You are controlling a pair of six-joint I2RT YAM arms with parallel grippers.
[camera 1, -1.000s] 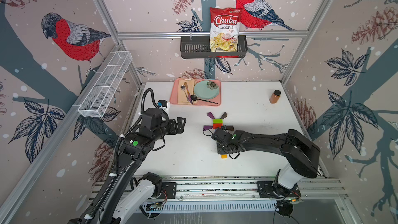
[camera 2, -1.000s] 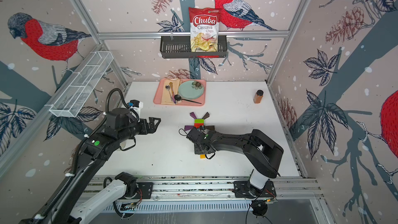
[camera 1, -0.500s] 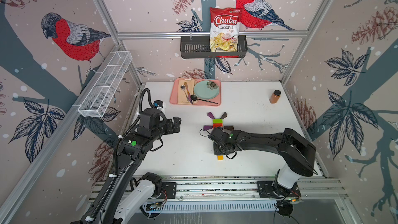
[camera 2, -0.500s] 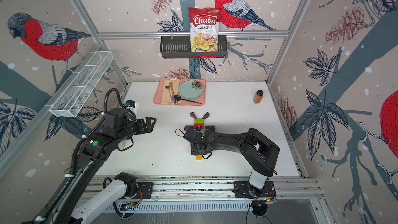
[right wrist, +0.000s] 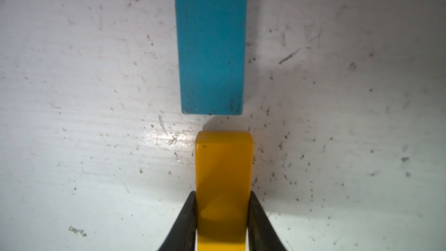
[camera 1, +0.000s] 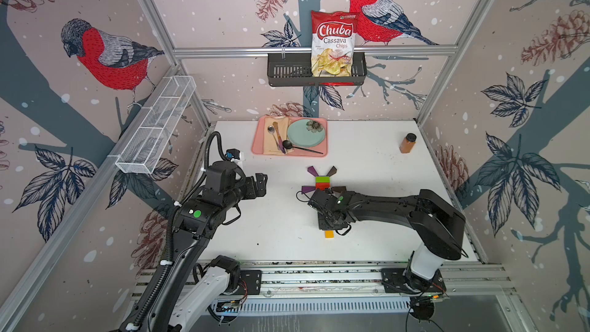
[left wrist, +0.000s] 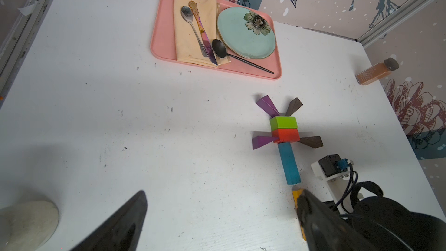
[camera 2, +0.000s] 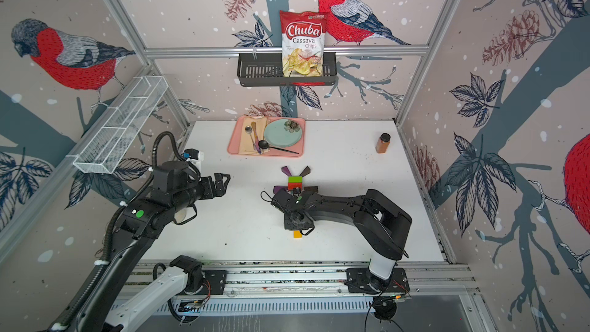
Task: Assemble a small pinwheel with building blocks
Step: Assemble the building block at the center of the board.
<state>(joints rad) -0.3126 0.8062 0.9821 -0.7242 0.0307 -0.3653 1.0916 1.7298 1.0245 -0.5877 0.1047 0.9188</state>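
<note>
- Your pinwheel [camera 1: 323, 183] lies flat on the white table [camera 1: 376, 174], just right of centre in both top views. Its green-and-red hub and four wedges are in place.
- The right wrist view shows you the stem's joint up close. The yellow bar [right wrist: 223, 165] points end-on at the blue bar [right wrist: 211, 44], nearly in line, with a thin gap between their ends.
- In that same view the right gripper [right wrist: 222, 197] is clamped on the yellow bar's two sides.
- The left gripper [camera 1: 259, 183] hangs at middle left, jaws spread wide, holding nothing.
- Bird-patterned walls surround the table. A pink tray [camera 1: 257, 150] and a spice jar [camera 1: 407, 143] stand toward the back.
- In the top views the right arm covers the blue bar, and only the yellow bar's end shows.
</note>
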